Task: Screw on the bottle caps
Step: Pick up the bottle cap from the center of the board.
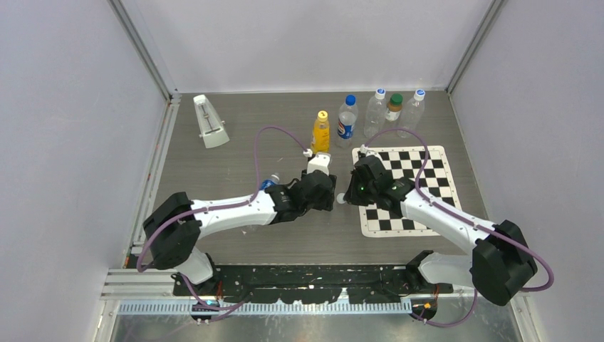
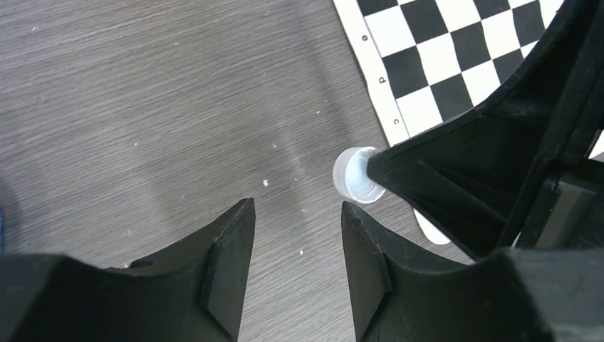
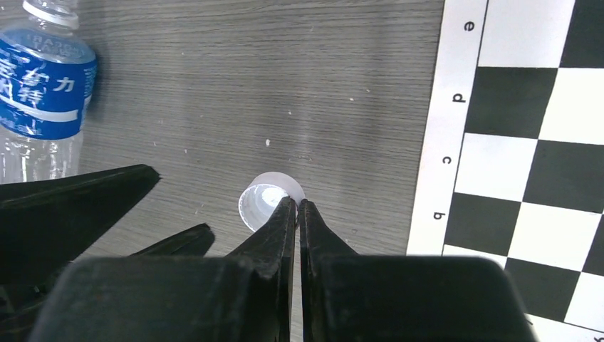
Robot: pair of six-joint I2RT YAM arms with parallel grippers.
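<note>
Right gripper (image 3: 295, 204): fingers pressed together, nipping only the near rim of the white cap (image 3: 268, 192).
Left gripper (image 2: 295, 208): jaws apart, nothing between them, aimed toward the cap.
Cap's place: between the two grippers, over the bare table (image 2: 142, 107), just beside the checkerboard mat (image 3: 527, 142); it is lifted, not resting.
Open bottle (image 3: 43, 92): blue-labelled, lying down, apart from the cap.
Risk: with such a thin hold the cap may twist or drop, and a nudge from the left gripper could knock it free.
</note>
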